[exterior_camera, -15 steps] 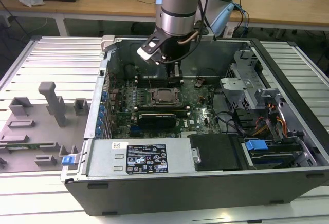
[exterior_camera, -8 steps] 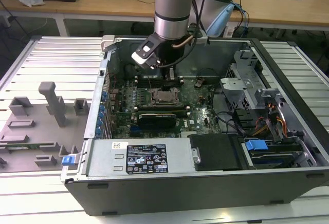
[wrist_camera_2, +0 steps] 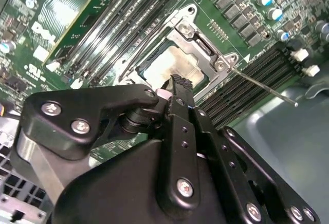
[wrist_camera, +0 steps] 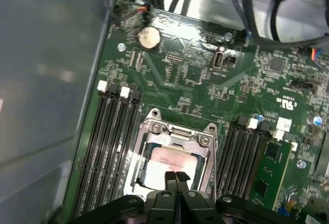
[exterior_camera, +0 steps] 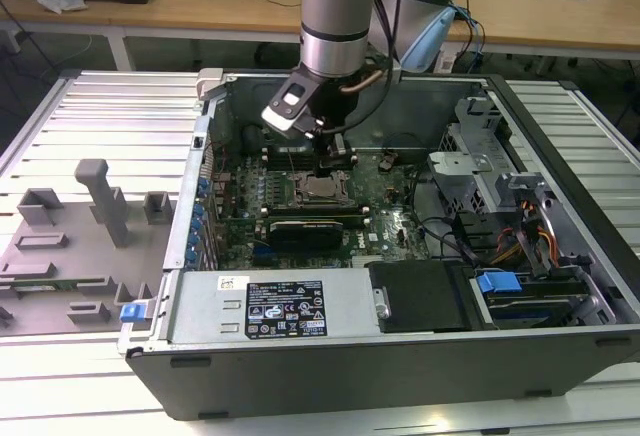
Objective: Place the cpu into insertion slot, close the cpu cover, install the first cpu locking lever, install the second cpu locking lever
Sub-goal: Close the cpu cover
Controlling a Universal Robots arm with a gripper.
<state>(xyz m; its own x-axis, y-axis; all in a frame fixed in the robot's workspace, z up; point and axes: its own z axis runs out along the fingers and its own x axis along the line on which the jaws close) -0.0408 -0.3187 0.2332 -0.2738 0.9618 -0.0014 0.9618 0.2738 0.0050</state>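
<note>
Inside the computer case (exterior_camera: 200, 328), mid motherboard (wrist_camera: 180, 80), the cpu (wrist_camera: 167, 160) was noted in the insertion slot (exterior_camera: 322, 192) under the cpu cover (wrist_camera: 181, 133), gripper (wrist_camera: 176, 175) fingers pinched together empty above; its top could be scratched by a slip.

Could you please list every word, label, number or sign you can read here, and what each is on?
The black label on the grey metal panel: print too small to read.
The small white sticker beside it: too small to read.
The white markings on the motherboard: blurred, not readable.
Nothing can be quoted.
</note>
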